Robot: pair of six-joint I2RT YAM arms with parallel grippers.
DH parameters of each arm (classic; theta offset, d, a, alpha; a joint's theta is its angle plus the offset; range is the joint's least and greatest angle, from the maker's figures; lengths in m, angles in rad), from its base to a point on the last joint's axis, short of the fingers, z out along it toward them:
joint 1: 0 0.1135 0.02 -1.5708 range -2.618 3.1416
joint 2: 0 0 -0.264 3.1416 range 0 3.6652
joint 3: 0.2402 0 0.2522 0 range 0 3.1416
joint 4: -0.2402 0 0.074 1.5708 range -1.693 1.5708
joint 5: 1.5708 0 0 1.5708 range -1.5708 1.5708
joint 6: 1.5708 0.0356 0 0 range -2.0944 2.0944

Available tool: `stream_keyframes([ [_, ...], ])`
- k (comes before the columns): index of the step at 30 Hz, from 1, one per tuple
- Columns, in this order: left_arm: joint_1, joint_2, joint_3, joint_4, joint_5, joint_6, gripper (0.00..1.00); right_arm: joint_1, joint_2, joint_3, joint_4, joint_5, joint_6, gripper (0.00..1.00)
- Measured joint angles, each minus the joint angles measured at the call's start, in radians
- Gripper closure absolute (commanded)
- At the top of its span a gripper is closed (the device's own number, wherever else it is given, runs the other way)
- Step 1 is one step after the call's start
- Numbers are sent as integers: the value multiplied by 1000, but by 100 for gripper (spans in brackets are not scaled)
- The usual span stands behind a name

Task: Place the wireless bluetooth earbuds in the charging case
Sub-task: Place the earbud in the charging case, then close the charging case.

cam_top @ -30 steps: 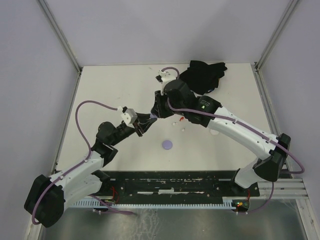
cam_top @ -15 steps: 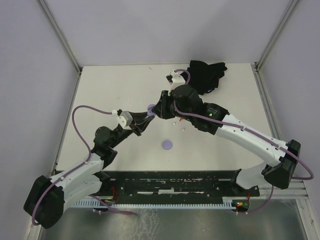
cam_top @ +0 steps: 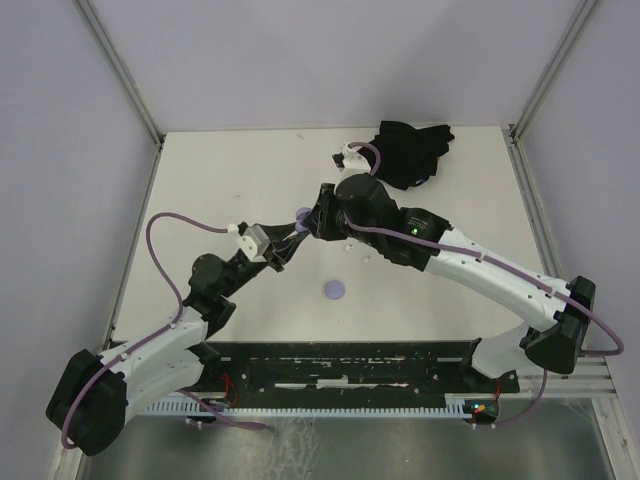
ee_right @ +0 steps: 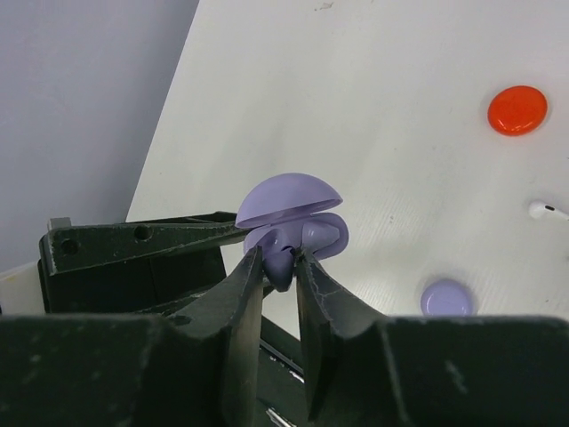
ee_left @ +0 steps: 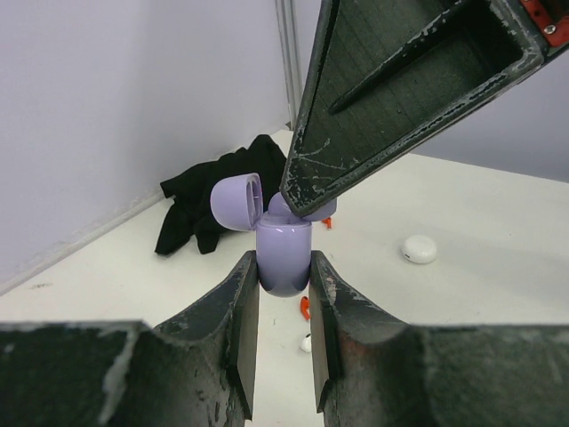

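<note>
While my left gripper point(ee_left: 283, 271) keeps its clamp on the lavender charging case point(ee_left: 284, 245), with the lid point(ee_left: 236, 200) hinged open, the right gripper point(ee_right: 278, 265) has stayed beside it for the last second. It is now at the mouth of the case, pinching a lavender part point(ee_right: 281, 260). I judge the insertion has yet to begin, though I cannot tell if that part and the case touch. Farther away a white earbud point(ee_right: 544, 210) and a red disc point(ee_right: 516, 109) wait, and the black cloth point(cam_top: 405, 150) is farthest.

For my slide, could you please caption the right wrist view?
Right fingers pinch a lavender part at the open lavender case.
</note>
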Motion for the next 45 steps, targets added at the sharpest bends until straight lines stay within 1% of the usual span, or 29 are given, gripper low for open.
stream_keyframes([
  [6,-5,0,0,-1,-7,43,97,2,13,24,-37,16,8,59],
  [9,-6,0,0,0,-11,50,97,2,13,26,-43,19,7,56],
  [27,-6,4,0,15,-14,56,97,1,13,41,-57,-46,2,57],
  [36,-5,18,-2,31,-21,55,97,3,13,47,-37,-131,-21,58],
  [42,-6,27,-4,73,41,49,97,13,23,63,13,-184,-44,58],
  [45,-6,29,-4,88,68,38,97,14,29,72,19,-200,-53,56],
])
